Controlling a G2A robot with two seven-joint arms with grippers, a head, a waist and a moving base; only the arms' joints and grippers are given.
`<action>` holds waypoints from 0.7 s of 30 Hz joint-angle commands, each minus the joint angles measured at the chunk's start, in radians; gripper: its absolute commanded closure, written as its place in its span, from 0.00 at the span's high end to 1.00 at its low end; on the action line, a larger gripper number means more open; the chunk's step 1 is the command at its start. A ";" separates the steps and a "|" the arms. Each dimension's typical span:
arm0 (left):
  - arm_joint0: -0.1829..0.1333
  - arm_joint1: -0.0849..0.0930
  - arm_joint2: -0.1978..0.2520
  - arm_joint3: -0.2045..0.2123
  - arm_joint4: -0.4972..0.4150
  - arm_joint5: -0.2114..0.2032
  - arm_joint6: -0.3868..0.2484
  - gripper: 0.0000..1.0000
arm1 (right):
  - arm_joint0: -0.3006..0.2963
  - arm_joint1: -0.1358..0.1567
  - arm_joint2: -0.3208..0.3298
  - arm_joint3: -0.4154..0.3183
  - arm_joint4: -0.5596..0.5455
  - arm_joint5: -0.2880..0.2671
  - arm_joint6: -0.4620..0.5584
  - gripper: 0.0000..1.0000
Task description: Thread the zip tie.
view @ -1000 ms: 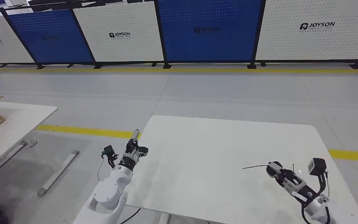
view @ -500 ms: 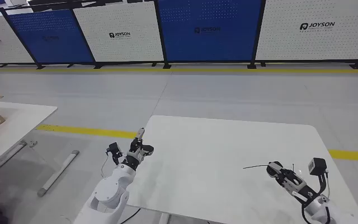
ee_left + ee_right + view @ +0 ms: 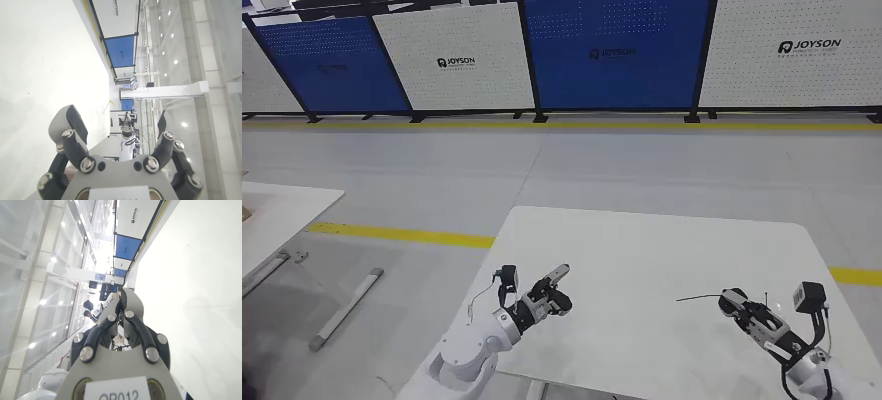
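The zip tie (image 3: pixel 697 297) is a thin black strip held above the white table (image 3: pixel 642 250) near its right front part. My right gripper (image 3: pixel 728 297) is at the tie's right end, with its jaws shut (image 3: pixel 121 296) on it. My left gripper (image 3: pixel 558 272) is over the table's left front part, open (image 3: pixel 117 113) and holding nothing, pointing across at the right arm.
A wide stretch of bare tabletop lies between the two arms. A second white table (image 3: pixel 282 210) stands far left, with a pale bar (image 3: pixel 342 310) on the floor beside it. Blue and white panels (image 3: pixel 612 50) line the back.
My left arm has swung from the table's left edge inward over the tabletop, and its gripper now points right. The right arm and the zip tie have not moved.
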 commanded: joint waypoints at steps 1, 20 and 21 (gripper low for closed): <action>0.000 0.000 -0.001 -0.001 0.000 0.000 0.001 1.00 | 0.000 0.000 0.000 0.000 0.000 0.000 0.000 0.00; 0.009 -0.004 0.091 -0.039 -0.035 -0.081 -0.087 1.00 | -0.025 -0.035 -0.095 -0.018 0.149 -0.185 -0.158 0.00; -0.005 -0.006 0.106 -0.032 -0.024 -0.082 -0.066 1.00 | -0.023 -0.038 -0.108 -0.014 0.158 -0.171 -0.161 0.00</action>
